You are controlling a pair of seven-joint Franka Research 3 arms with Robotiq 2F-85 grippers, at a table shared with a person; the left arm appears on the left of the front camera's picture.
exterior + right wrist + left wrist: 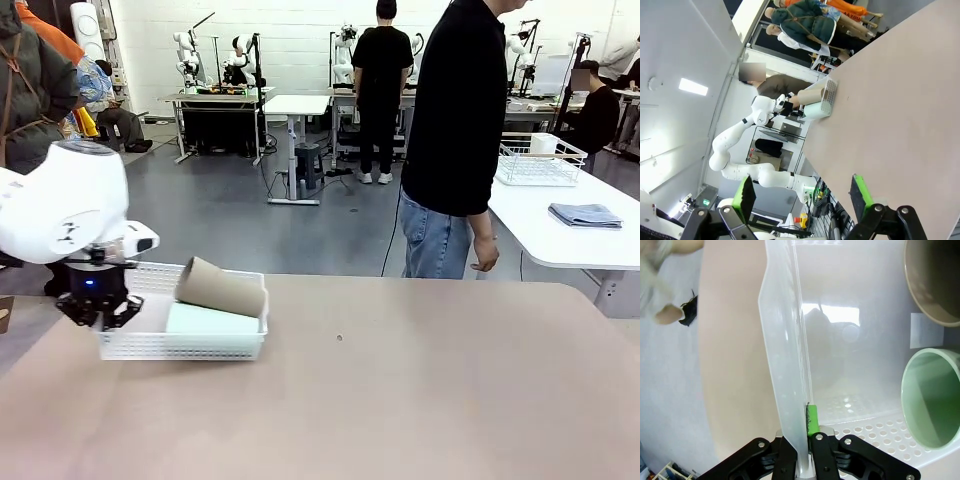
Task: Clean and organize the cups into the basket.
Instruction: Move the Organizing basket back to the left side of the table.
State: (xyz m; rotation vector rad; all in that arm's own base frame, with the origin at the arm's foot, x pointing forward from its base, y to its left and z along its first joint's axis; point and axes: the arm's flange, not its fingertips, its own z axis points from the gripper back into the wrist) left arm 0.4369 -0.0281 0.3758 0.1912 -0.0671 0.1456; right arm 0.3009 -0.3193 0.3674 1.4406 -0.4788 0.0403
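The white lattice basket (190, 346) stands at the table's left. A tan brown cup (222, 288) lies on its side behind a pale mint green cup (212, 320) that rests inside the basket. My left gripper (100, 318) is shut on the basket's left wall. In the left wrist view the left gripper (801, 442) pinches that thin wall (785, 365), with the mint cup's mouth (932, 397) and the tan cup's mouth (935, 282) beyond. My right gripper (802, 195) is open and holds nothing, well away from the basket (829, 92).
A person (455, 140) in a black top stands at the table's far side, hands down. A separate white table at the right carries a wire basket (540, 162) and a folded grey cloth (585, 214). Bare tabletop (400, 400) stretches right of the basket.
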